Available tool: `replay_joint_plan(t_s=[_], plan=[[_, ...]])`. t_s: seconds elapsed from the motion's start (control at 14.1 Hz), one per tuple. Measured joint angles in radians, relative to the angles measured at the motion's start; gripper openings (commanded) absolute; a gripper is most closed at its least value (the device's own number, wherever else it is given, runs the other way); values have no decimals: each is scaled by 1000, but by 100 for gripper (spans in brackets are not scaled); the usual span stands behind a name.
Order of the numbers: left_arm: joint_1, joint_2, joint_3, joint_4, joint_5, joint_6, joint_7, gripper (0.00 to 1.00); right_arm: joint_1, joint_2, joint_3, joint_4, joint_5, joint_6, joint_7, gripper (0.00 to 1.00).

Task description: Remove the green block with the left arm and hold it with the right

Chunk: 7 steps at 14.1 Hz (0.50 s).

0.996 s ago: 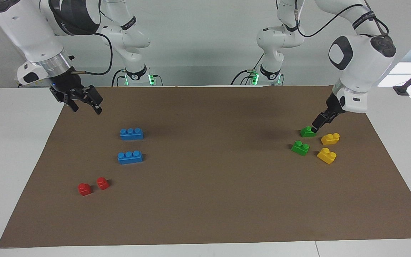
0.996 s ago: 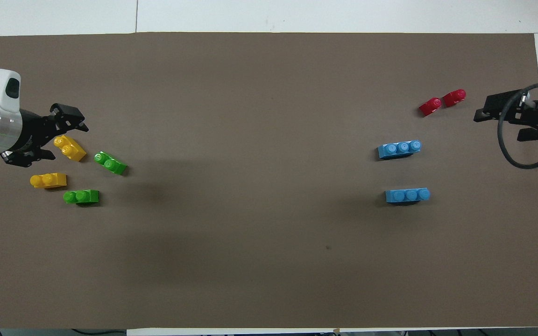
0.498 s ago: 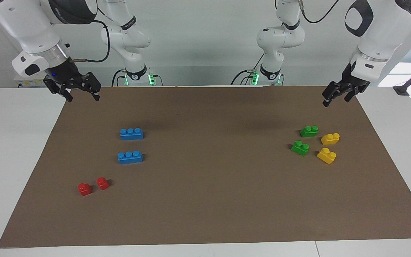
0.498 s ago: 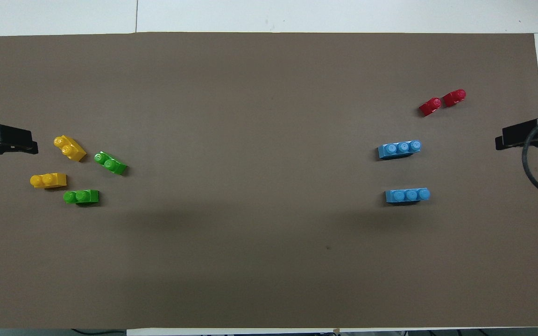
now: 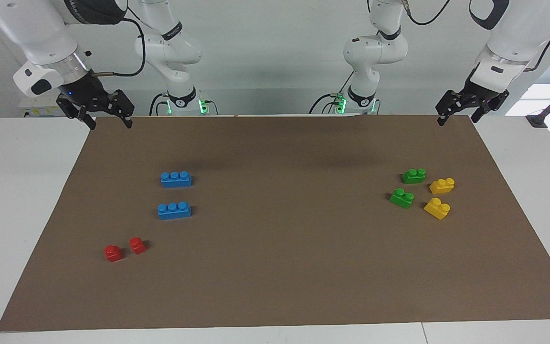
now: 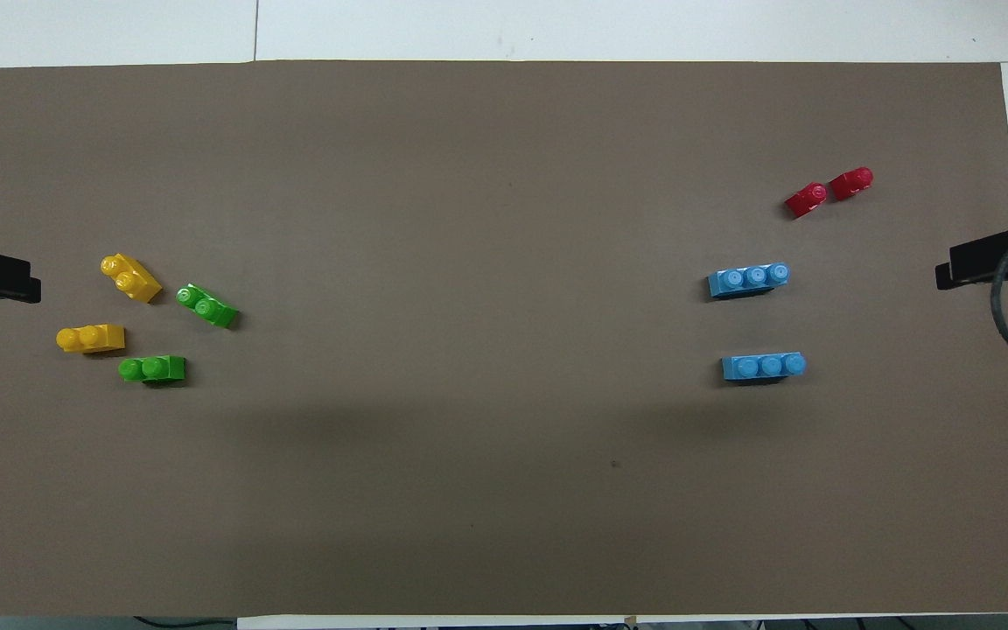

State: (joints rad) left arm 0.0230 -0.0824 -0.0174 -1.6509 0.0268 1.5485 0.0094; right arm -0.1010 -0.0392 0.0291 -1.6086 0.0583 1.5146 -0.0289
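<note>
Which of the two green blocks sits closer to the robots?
The green block beside the upper yellow block sits closer to the robots; the other green block lies farther out, turned at a slant.

The left gripper (image 5: pixel 460 113) hangs in the air over the brown mat's (image 5: pixel 275 267) side at the left arm's end, its two fingers spread apart, holding nothing. The right gripper (image 5: pixel 111 120) hangs over the mat's side at the right arm's end, fingers spread too.
</note>
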Motion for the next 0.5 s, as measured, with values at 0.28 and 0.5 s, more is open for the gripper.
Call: replay_joint_plan(t_s=[0.28,0.5], plan=[[0,0,-1,9,0,-22,0,100,3,0,0,0,-20,-9,0,100],[0,0,-1,9,0,-32,0,100,17,0,3,0,-65,-10,0,100]])
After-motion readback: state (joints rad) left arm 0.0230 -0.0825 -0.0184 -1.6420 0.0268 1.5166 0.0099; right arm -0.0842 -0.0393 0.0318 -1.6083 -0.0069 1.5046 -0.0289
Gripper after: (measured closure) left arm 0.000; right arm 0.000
